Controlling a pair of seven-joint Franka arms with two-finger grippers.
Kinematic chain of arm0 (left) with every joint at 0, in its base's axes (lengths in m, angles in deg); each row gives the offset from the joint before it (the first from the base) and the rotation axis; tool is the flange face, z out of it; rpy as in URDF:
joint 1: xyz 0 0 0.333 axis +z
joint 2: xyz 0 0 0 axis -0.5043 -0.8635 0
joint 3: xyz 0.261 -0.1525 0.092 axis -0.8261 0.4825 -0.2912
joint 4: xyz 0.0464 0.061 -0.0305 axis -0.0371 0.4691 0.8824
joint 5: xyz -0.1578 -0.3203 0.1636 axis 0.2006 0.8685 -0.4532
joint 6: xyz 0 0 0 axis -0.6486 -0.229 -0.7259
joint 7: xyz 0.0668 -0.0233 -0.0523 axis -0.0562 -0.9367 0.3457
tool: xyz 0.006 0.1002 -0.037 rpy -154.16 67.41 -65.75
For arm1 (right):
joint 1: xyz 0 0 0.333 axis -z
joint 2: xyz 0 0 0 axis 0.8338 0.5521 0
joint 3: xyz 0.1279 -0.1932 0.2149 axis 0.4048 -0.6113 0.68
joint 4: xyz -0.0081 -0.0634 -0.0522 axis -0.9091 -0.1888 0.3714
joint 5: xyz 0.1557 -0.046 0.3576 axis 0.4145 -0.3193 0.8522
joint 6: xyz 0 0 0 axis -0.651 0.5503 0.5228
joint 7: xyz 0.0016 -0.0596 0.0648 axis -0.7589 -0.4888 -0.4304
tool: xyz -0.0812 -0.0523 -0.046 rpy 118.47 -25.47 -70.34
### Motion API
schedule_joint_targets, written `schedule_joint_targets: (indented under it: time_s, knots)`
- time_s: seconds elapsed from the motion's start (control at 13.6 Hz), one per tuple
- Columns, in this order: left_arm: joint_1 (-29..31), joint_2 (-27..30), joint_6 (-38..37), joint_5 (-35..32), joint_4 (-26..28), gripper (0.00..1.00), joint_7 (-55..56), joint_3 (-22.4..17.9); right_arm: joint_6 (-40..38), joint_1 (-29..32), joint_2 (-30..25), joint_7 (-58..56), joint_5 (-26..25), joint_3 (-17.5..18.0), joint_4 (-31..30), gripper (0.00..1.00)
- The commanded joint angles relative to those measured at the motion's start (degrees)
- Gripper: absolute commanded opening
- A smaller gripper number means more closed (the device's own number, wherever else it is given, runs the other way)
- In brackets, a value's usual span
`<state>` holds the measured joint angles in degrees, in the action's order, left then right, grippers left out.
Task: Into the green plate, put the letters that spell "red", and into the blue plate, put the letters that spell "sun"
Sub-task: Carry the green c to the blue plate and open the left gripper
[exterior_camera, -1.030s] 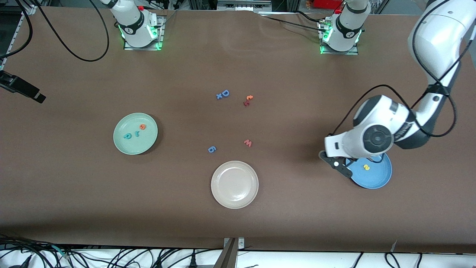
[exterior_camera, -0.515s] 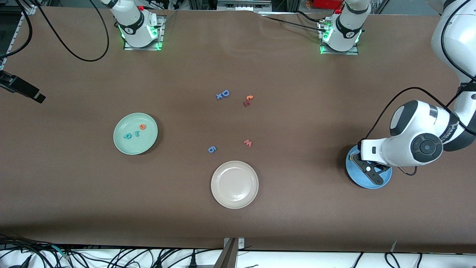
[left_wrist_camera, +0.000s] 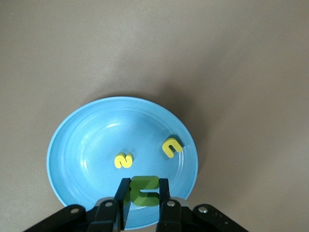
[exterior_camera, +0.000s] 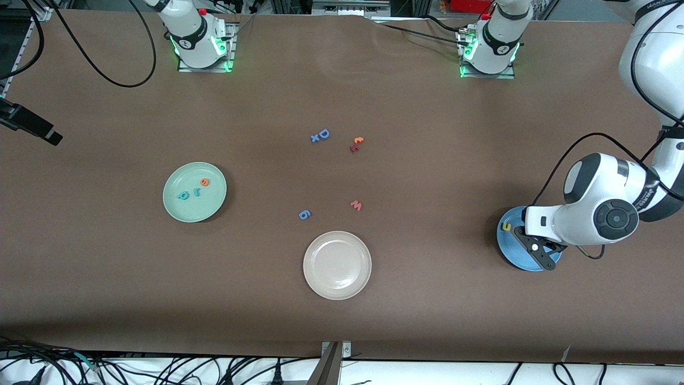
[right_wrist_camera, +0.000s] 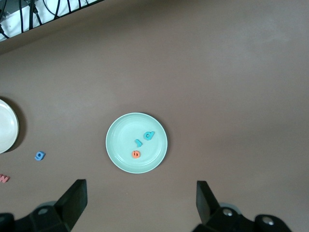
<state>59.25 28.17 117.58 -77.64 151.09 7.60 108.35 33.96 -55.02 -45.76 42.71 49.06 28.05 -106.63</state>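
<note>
A: Quick pass, big things first. Table point(exterior_camera: 342, 96), then three plates: green plate point(exterior_camera: 194, 192) toward the right arm's end, cream plate point(exterior_camera: 337, 264) mid-table and nearest the front camera, blue plate point(exterior_camera: 526, 248) toward the left arm's end.

B: Grippers?

A: I've got the left gripper point(left_wrist_camera: 145, 200) low over the blue plate, jaws clamped on the green arch letter point(left_wrist_camera: 145, 189), holding it by its edges, I'd say so it can fall flat when I let go. The right gripper point(right_wrist_camera: 140, 203) hangs high over the green plate with its fingers wide apart, holding nothing. That arm waits.

B: Where's "red"?

A: All in the green plate: teal d point(exterior_camera: 184, 195), teal r point(exterior_camera: 196, 192), orange e point(exterior_camera: 204, 182), close together and off the rim. Looks finished.

B: And "sun"?

A: Yellow s point(left_wrist_camera: 123, 160) near the blue plate's middle, yellow arch point(left_wrist_camera: 172, 147) beside it, closer to the rim. The green arch is not yet released, so I judge this the last placement.

B: Leftovers?

A: Distractors stay on the bare table between the plates: blue D point(exterior_camera: 323, 133), orange t point(exterior_camera: 357, 141), pink w point(exterior_camera: 356, 205), blue g point(exterior_camera: 304, 214). None belong in a plate.

B: Risk?

A: Dropping the arch near the rim; it's over the plate's edge zone rather than its middle.
</note>
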Motion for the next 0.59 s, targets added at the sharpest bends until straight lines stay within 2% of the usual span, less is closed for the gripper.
schedule_joint_targets:
  time_s: [0.0, 0.29, 0.51]
  knots:
    - [-0.7, -0.6, 0.0, -1.8, -1.6, 0.98, -1.1, -0.5, -0.1, 0.3, -1.7, 0.0, -0.2, 0.1, -1.6, 1.0]
    - [-0.8, -0.5, -0.4, -1.0, -3.0, 1.0, -0.3, -0.2, 0.0, 0.3, -2.3, 0.0, -0.1, -0.2, -1.6, 1.0]
    - [-2.8, -0.3, -2.9, 5.5, -5.7, 1.0, 1.8, -0.4, 0.0, 0.3, -2.3, 0.0, -0.1, -0.3, -1.6, 1.0]
